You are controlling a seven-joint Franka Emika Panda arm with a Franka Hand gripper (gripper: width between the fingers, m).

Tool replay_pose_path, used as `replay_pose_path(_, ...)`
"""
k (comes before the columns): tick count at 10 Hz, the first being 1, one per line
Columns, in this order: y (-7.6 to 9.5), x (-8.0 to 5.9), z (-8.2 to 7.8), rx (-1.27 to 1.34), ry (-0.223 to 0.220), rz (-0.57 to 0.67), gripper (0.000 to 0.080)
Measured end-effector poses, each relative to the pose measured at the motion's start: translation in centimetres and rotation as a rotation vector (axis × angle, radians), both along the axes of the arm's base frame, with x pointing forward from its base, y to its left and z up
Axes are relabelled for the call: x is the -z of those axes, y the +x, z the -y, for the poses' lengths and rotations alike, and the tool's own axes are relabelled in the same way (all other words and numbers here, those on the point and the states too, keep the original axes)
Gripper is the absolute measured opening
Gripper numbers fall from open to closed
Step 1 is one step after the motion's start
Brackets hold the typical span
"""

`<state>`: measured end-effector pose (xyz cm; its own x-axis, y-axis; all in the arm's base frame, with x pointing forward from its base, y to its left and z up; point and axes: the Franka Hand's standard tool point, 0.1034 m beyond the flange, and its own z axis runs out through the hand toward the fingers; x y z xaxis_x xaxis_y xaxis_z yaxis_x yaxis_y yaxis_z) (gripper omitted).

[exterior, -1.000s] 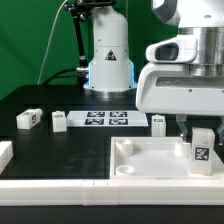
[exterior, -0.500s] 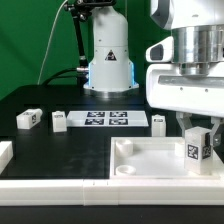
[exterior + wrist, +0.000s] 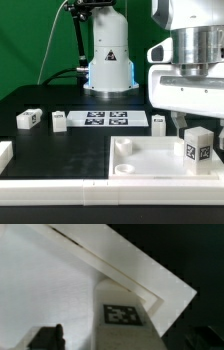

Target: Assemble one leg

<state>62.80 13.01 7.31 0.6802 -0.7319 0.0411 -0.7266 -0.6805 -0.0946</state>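
A leg, a small white block with a square tag, stands upright in the near corner of the large white tray-like part at the exterior view's right. My gripper hangs right over the leg's top, with its fingers on either side. In the wrist view the leg rises between the fingers. A gap shows between it and the dark finger, so my gripper looks open around the leg.
Three more legs lie on the black table: two at the exterior view's left and one near the arm. The marker board lies between them. A white rail runs along the front.
Since one second ago my gripper has turned about its vertical axis and the leg turned with it, so its tag faces a new way. Since half a second ago my gripper has opened wider.
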Motion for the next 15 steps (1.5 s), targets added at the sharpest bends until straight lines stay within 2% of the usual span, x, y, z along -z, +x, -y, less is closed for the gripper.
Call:
replay_pose_path(2, 0.58, 0.05, 0.6, -0.304, -0.031, 0.002, 0.0646)
replay_pose_path(5, 0.67, 0.08, 0.7, -0.597, -0.064, 0.008, 0.0649)
replay_pose_path(10, 0.68, 0.08, 0.79, -0.986, -0.125, 0.01, 0.0649)
replay_pose_path(12, 0.72, 0.08, 0.97, -1.069, -0.136, 0.01, 0.0649)
replay_pose_path(13, 0.72, 0.08, 0.97, -1.058, -0.135, 0.01, 0.0604)
replay_pose_path(14, 0.72, 0.08, 0.97, -1.044, -0.134, 0.01, 0.0604)
replay_pose_path(15, 0.71, 0.08, 0.97, -1.013, -0.131, 0.009, 0.0428)
